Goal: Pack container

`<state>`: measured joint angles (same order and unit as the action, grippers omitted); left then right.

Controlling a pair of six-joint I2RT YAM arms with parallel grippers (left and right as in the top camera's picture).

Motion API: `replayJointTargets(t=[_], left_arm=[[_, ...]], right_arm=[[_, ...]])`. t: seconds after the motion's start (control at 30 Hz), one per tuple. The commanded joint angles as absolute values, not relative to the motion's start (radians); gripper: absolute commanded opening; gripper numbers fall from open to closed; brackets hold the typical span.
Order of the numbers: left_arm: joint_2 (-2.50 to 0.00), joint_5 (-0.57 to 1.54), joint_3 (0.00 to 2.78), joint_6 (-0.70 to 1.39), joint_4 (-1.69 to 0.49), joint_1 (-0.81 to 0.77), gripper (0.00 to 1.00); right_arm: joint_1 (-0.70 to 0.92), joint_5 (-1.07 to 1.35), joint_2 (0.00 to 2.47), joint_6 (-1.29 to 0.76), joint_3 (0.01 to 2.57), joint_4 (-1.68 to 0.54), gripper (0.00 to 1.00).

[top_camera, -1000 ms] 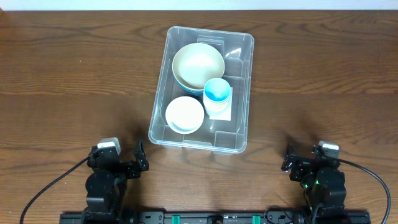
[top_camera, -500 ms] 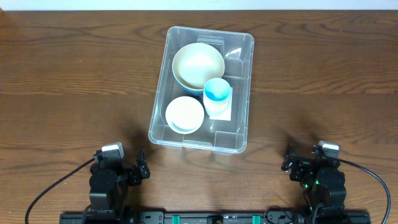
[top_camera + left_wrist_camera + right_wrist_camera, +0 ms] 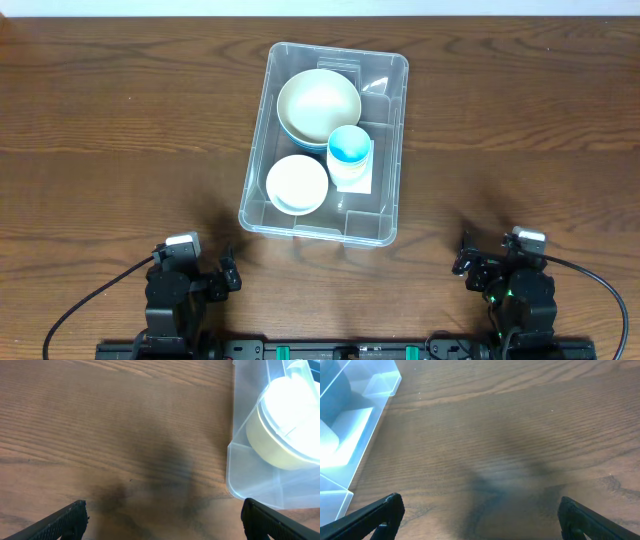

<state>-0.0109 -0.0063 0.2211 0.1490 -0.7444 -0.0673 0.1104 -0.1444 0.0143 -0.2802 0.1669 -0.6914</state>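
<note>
Wood table [image 3: 110, 120] spreads wide around the clear container [image 3: 362, 212] (far rim near the edge); left gripper [image 3: 165, 522] and right gripper [image 3: 479, 517] gape, fingertips cropped.

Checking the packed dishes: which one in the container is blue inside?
The cup at the container's right side; the large bowl and the small bowl are both pale inside.

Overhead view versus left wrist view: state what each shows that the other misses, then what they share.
Only overhead: the large bowl, the blue cup and the right gripper. Only left wrist: a close look at the left gripper, fingertips wide apart, nothing between them. Both: the clear container, the small white bowl in its near left corner, and the wooden table.
</note>
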Motion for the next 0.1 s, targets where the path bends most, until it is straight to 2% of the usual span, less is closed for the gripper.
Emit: replayJointTargets(t=[0.0,0.07], left_arm=[[-0.004,-0.004,0.217,0.132,-0.748,-0.068,0.98],[-0.004,-0.004,0.217,0.132,-0.748,-0.068,0.98]], right_arm=[[0.104,-0.142,0.006,-0.291,0.162,-0.693,0.99],[0.104,-0.142,0.006,-0.291,0.162,-0.693,0.99]])
